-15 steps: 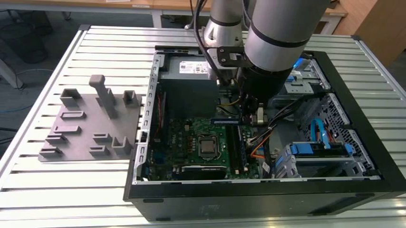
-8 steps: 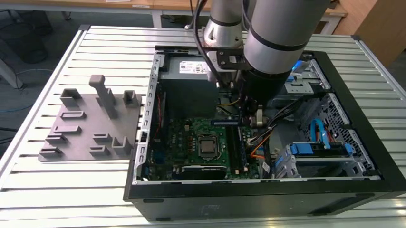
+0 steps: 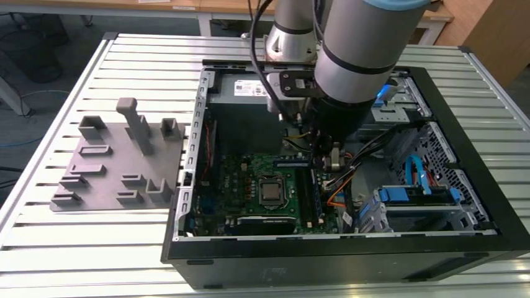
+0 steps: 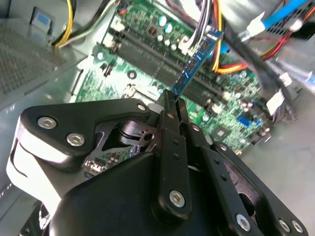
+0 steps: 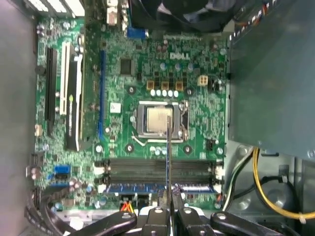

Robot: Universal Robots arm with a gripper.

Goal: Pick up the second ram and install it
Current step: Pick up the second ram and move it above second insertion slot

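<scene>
– Over the motherboard [image 5: 147,73], inside the open computer case [image 3: 348,261]: what's the end effector [image 4: 171,104] got?
– It's clamped on the second ram [image 4: 193,64]. The fingers are nearly together with just the board's thickness between them, and they pinch it at one end. The blue-green stick pokes out past the fingertips toward the memory slots [image 5: 157,167]
– Seated in a slot?
– No, it's held above them. In the first wrist view it's edge-on, a thin dark line crossing the slots and reaching over the CPU socket [image 5: 160,120]. Can't tell if the far end touches anything
– Other stuff?
– A blue strip [image 5: 147,188] runs along the slot row nearest the end effector; can't tell what it is. The grey slotted block [image 3: 116,161] sits on the tabletop [image 3: 83,248], at the exterior view's left of the case, well apart from the arm [image 3: 356,56]
</scene>
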